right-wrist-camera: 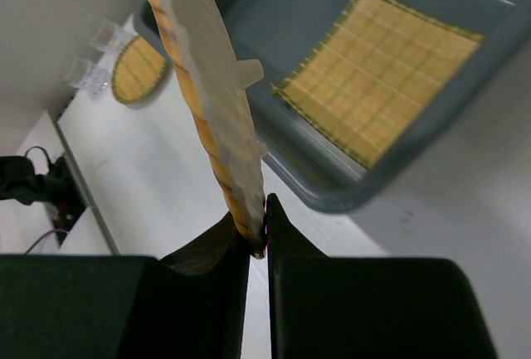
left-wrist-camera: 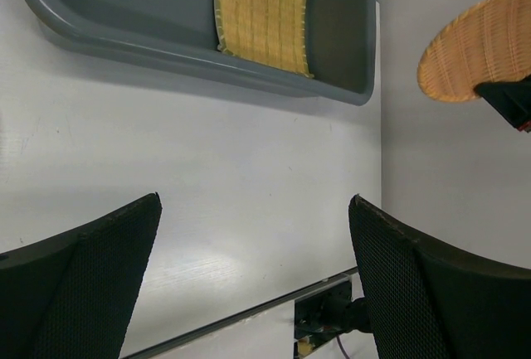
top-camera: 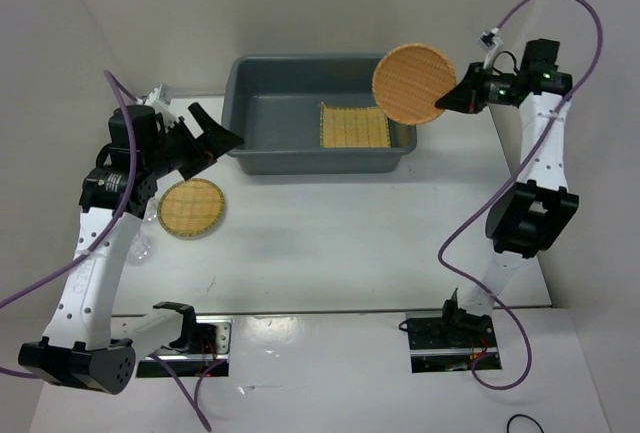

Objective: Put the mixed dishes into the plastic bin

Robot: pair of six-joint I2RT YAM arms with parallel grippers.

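Top external view: the plastic bin [top-camera: 280, 123] sits on the white tabletop [top-camera: 330, 223] toward 12 o'clock. The square yellow mat [top-camera: 353, 126] lies flat on the bin's floor, in the half toward 3 o'clock, close against that end wall. One round woven disc [top-camera: 413, 83] hangs in the air over the bin's corner at about 1 o'clock, covering part of the rim from this angle. The right pincer [top-camera: 447, 96] is closed on that disc's edge at its 3 o'clock side. In the right wrist view the disc [right-wrist-camera: 203, 102] shows nearly edge-on, rising from the clamped fingertips [right-wrist-camera: 249, 247], with the bin [right-wrist-camera: 332, 185] and mat [right-wrist-camera: 377, 77] below it. A second woven disc [top-camera: 191, 207] lies flat on the tabletop at about 8 o'clock from the bin, well apart from it. In the right wrist view two small clear cups [right-wrist-camera: 87, 65] stand just beside that disc, on its side away from the bin; from above they are faint and seem partly hidden by the left arm [top-camera: 95, 253]. The left pincer [top-camera: 215, 128] is spread wide and holds nothing, at the bin's 9 o'clock end, with its tips near the rim. The left wrist view shows bare tabletop between its two dark fingers [left-wrist-camera: 91, 268].
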